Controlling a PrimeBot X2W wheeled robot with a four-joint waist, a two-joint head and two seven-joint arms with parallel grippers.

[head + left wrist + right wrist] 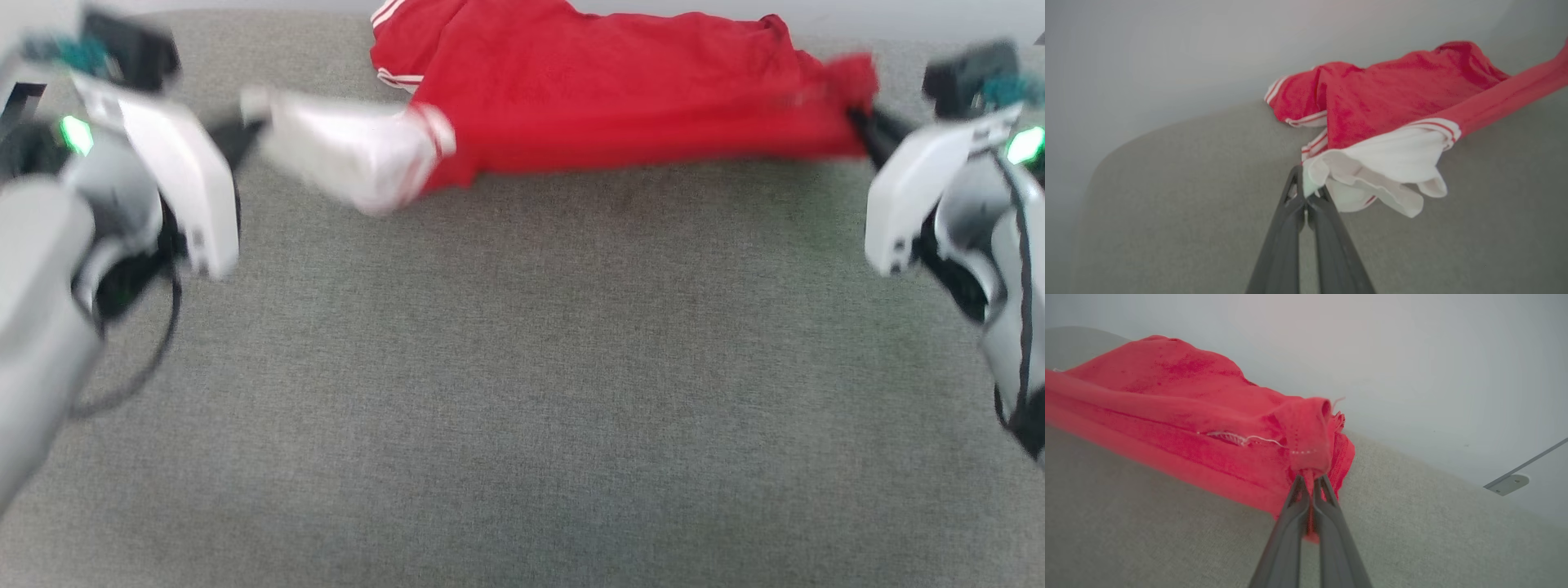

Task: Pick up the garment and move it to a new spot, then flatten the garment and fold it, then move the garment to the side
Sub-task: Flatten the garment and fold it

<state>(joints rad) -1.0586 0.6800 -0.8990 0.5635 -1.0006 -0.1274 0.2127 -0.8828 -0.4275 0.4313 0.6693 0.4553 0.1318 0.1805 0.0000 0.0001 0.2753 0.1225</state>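
Observation:
The garment point(604, 90), a red shirt with white sleeves and striped trim, is stretched sideways across the far part of the grey cloth table point(522, 367). My left gripper point(249, 131) is shut on the edge of its white sleeve point(1392, 159), which hangs in loose folds at the fingertips of the left gripper point(1306, 194). At the other end my right gripper point(857, 122) is shut on a bunched red corner of the garment point(1216, 428), with the right gripper point(1310, 479) pinching cloth between its dark fingers. Lettering and number are hidden.
A pale wall rises behind the table's far edge. A small grey bracket point(1508, 484) sits on the wall at the right. Both pale forearms flank the table's sides in the head view.

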